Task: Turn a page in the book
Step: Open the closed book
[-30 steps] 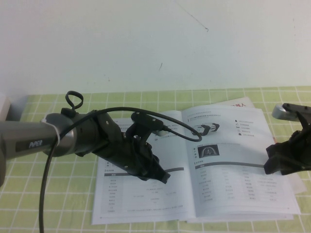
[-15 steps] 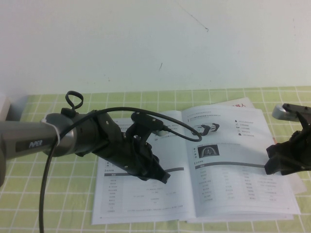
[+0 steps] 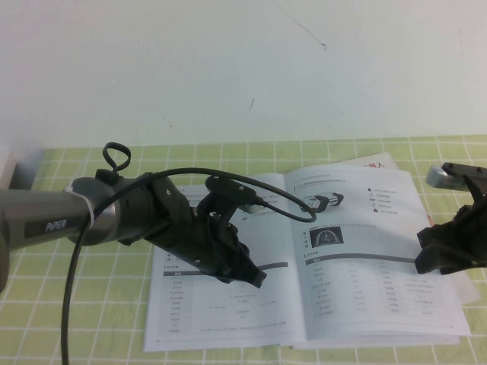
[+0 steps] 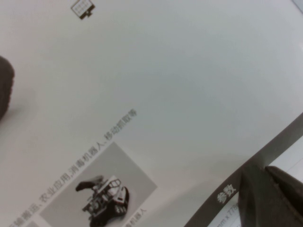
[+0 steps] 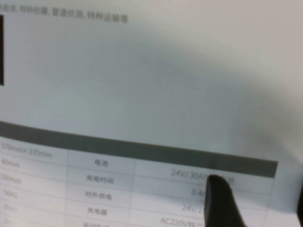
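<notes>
The book [image 3: 221, 308] lies open and flat on the green checked cloth. The page [image 3: 365, 251], with the tracked robot photo, the semicircular picture, a dark grey bar and a table, is its right-hand sheet and lies flat. My right gripper [image 3: 428, 260] is open and low over the page's outer edge; in the right wrist view [image 5: 262, 203] one fingertip [image 5: 221, 198] is on the table rows of the page [image 5: 142, 94]. My left gripper [image 3: 257, 277] is shut, its tip at the dark bar of the left-hand sheet, as the left wrist view [image 4: 270, 196] shows.
The green checked cloth [image 3: 91, 312] covers the table up to a white wall [image 3: 243, 68]. My left arm and its black cable [image 3: 72, 266] reach across the book's left half. A red-printed sheet corner [image 3: 374, 163] shows behind the book.
</notes>
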Robot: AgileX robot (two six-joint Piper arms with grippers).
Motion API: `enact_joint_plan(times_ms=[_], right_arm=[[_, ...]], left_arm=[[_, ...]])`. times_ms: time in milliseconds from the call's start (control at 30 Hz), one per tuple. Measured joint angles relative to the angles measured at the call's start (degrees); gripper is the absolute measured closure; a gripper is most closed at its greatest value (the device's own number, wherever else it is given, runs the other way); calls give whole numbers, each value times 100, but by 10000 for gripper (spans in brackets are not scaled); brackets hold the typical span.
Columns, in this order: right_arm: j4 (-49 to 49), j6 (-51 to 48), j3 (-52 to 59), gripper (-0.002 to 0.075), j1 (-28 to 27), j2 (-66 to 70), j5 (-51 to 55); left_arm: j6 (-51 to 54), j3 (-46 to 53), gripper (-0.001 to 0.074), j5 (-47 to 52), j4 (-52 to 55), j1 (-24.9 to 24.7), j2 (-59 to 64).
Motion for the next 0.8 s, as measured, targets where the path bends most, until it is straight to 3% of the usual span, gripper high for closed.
enact_joint_plan(times_ms=[800], right_arm=[[-406,36,0,381,0,-268,71]], left_arm=[[0,0,739,0,0,0,0]])
